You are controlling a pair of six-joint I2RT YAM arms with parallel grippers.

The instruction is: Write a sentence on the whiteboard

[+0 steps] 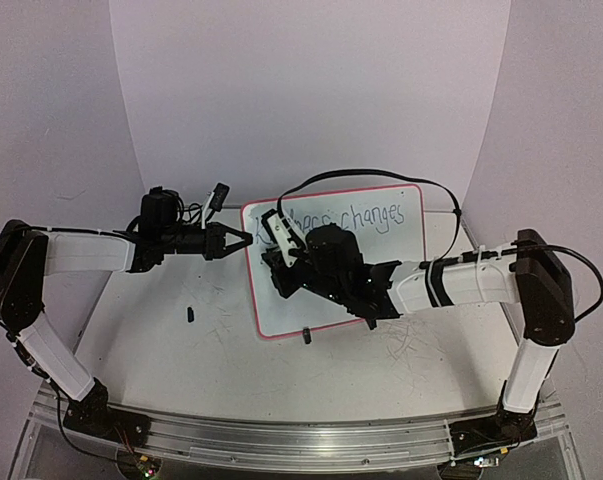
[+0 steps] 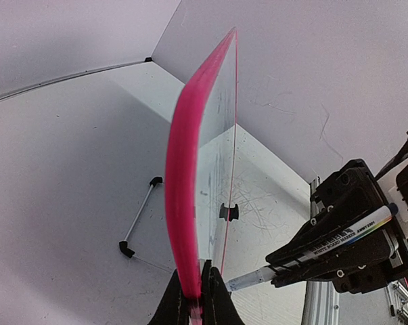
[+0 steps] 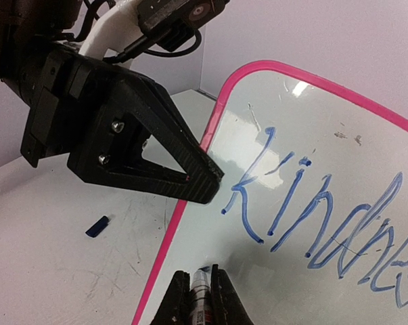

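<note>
My left gripper (image 2: 198, 288) pinches the glossy pink-framed whiteboard (image 2: 180, 203) by its edge, right gripper (image 3: 200, 279) clenches a white marker (image 2: 346, 235) — pressing hard could twist the board loose.

soft, even light with a faint violet cast; the top view is coarse and rather dim. glare patches sit on the whiteboard (image 3: 325, 135) in the right wrist view, and in the left wrist view its near pink edge is blurred.

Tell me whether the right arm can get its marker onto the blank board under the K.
Probably yes. The right fingers hold the marker with its tip close to the whiteboard just below the sentence, nothing between. The left fingers pinch only the frame's edge, off to the side.
</note>
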